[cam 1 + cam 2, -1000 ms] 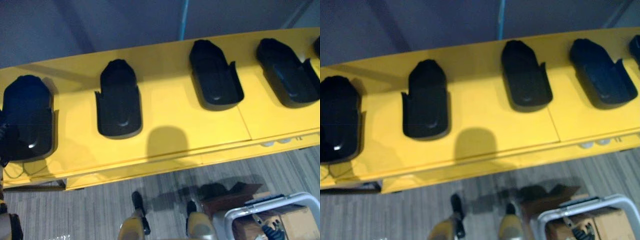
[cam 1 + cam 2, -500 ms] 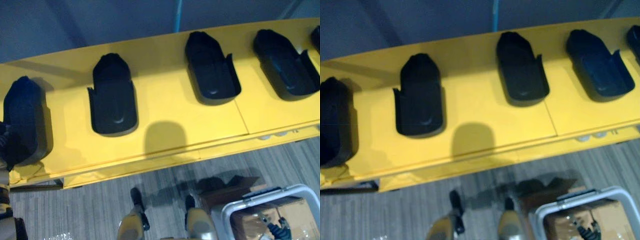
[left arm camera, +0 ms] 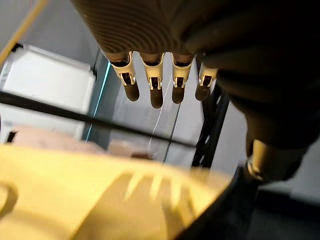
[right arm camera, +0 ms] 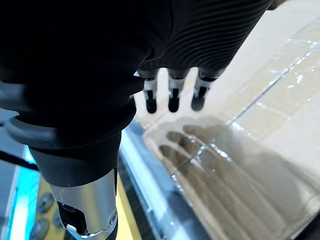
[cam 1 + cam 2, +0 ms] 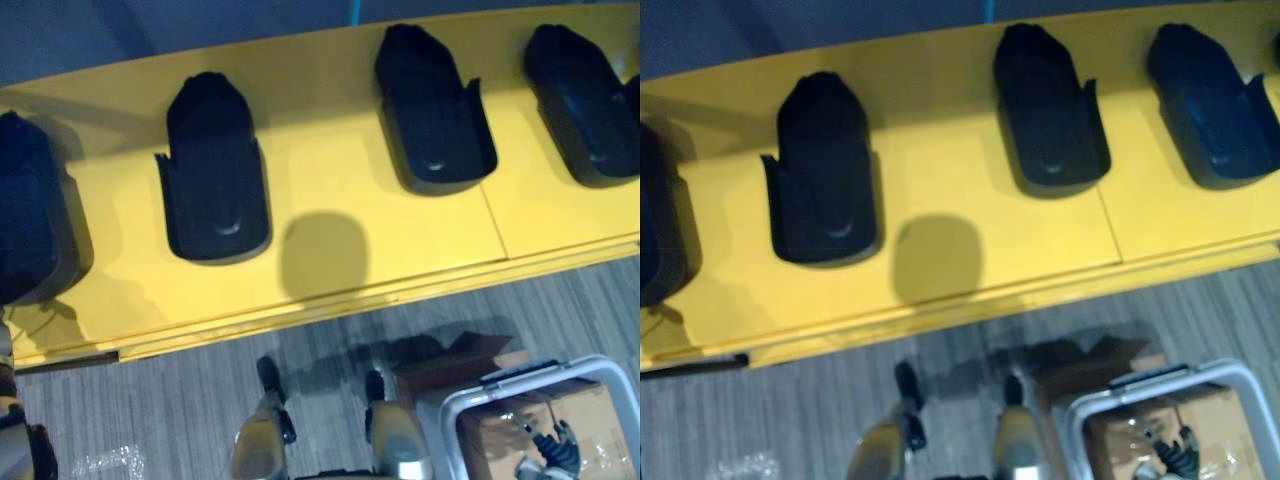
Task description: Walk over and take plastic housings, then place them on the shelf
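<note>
The left robot hand (image 3: 165, 30) is hanging open, fingers straight, above the yellow table (image 5: 340, 180). The far-left housing (image 5: 35, 220), second housing (image 5: 213, 170), third housing (image 5: 432, 110) and fourth housing (image 5: 585, 100) are lying in a row on it. The right robot hand (image 4: 200, 35) is hanging open over a cardboard box (image 4: 280, 75).

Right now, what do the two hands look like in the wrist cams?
Left hand and right hand match: a dark ribbed cover over the back, then a row of silver fingers ending in dark rounded tips. No markings that I can see.
</note>
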Robot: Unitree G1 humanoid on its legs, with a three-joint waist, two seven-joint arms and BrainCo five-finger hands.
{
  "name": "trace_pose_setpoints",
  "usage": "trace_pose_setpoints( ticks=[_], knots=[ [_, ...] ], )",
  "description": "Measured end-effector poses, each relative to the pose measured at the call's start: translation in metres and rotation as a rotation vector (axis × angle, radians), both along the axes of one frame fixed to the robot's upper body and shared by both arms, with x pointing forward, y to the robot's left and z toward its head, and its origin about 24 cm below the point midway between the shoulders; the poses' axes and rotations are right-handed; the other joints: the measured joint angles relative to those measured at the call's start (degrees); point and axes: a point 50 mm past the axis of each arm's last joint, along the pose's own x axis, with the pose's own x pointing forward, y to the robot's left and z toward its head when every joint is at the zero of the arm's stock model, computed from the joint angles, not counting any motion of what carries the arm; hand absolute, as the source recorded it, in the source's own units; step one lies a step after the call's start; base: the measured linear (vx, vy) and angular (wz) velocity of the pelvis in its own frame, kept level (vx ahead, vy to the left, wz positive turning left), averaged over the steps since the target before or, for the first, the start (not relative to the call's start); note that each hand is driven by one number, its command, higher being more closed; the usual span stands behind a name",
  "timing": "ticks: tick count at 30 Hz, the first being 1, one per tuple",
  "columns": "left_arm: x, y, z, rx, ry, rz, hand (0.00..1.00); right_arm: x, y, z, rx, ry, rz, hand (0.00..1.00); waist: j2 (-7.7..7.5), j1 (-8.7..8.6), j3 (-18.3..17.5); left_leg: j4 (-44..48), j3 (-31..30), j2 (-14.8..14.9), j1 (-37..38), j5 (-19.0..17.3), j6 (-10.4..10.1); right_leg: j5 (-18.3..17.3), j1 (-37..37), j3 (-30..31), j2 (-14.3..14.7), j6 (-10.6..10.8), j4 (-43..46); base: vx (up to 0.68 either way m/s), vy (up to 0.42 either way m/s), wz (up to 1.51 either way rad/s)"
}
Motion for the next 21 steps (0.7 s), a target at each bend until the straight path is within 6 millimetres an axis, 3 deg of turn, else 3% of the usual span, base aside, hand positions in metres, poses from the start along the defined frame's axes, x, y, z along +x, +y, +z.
trace_pose_setpoints(
  ticks=[10, 15, 18, 20, 21],
  knots=[
    [0.002, -0.030, 0.065, 0.279, -0.391, -0.032, 0.00, -0.004, 0.025, -0.015, 0.078, 0.016, -0.006, 0.00, -0.02, 0.01, -1.0, 0.0, -2.0, -0.4, 2.4, 0.0, 0.0, -0.7, 3.9, -1.7, -0.2, -0.1, -0.5, 0.01, -0.006, 0.10],
    [0.001, -0.045, 0.082, 0.372, -0.506, -0.117, 0.00, -0.016, 0.031, -0.022, 0.096, 0.066, -0.047, 0.00, 0.75, 0.03, -7.0, -0.3, -3.5, -0.6, 3.0, 0.0, 0.0, -0.6, 6.6, -3.4, -0.3, 0.1, -2.6, 0.01, -0.016, 0.17],
    [0.001, -0.070, 0.088, 0.426, -0.578, -0.325, 0.00, -0.018, 0.033, -0.024, 0.102, 0.070, -0.067, 0.00, 1.37, -0.02, -10.7, -0.4, -4.1, -0.6, 3.6, -0.1, -0.2, -0.4, 8.3, -4.6, -0.3, 0.2, -4.1, 0.00, -0.023, 0.13],
    [0.008, -0.101, 0.078, 0.277, -0.626, -0.658, 0.00, -0.019, 0.034, -0.024, 0.101, 0.075, -0.080, 0.00, 2.11, 0.09, -13.1, -0.4, -4.8, -0.7, 4.2, -0.2, -0.2, -0.3, 9.5, -5.1, -0.3, 0.2, -4.6, -0.02, -0.008, 0.14],
    [0.010, -0.109, 0.071, 0.225, -0.626, -0.735, 0.00, -0.019, 0.034, -0.024, 0.101, 0.073, -0.080, 0.00, 2.35, 0.09, -13.7, -0.4, -4.9, -0.7, 4.3, -0.2, -0.2, -0.2, 9.8, -5.3, -0.3, 0.2, -4.7, -0.02, -0.001, 0.09]
  ],
)
